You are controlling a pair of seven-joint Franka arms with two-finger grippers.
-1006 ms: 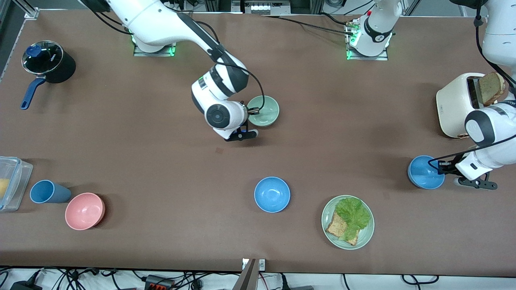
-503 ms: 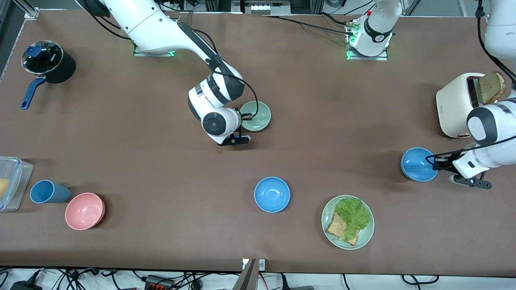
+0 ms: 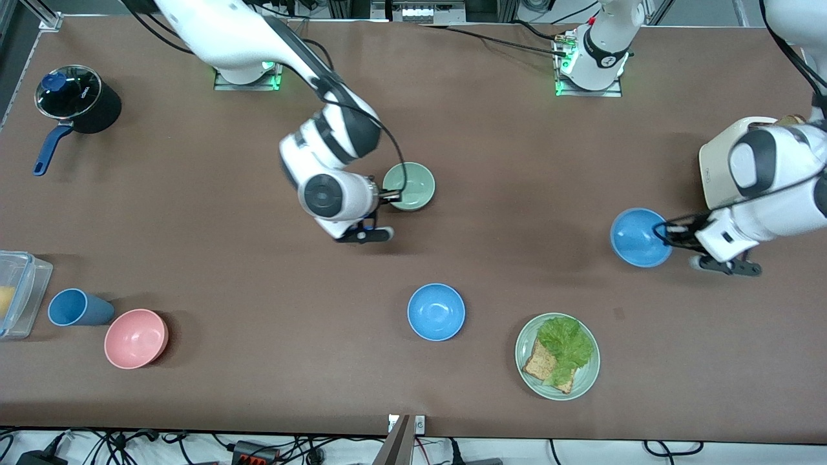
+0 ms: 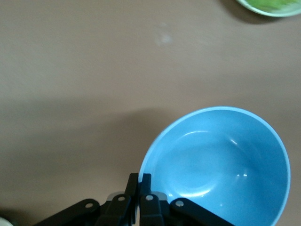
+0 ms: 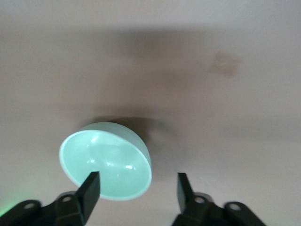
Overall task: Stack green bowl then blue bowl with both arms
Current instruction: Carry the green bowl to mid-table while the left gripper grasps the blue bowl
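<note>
Worktop [image 3: 194, 258]: brown, fills the front view; the arm bases sit along the top edge.

Step in hand: judged to be the placing of the base bowl, with the carry of the second bowl under way.

Right gripper [image 5: 136, 188]: over the worktop at centre frame in the front view. Its fingers stand wide apart and hold nothing. The green bowl [image 3: 408, 186] sits on the worktop just above centre, by the finger tips; the right wrist view shows one finger overlapping its rim, the other clear of it. Contact cannot be confirmed.

Left gripper [image 4: 139, 181]: at the right of the front view, over bare worktop. Its fingers are pinched closed on the rim of the blue bowl [image 3: 639, 237], which hangs tilted and casts a shadow beneath.

Next move, as judged: the right arm must clear the green bowl; the left arm must bring the blue bowl over it, level it, and lower it before letting go.

Limits of view: the toaster [image 3: 717, 168] at the right edge is largely covered by the left arm. A second blue bowl [image 3: 436, 311] lies lower centre, untouched.
</note>
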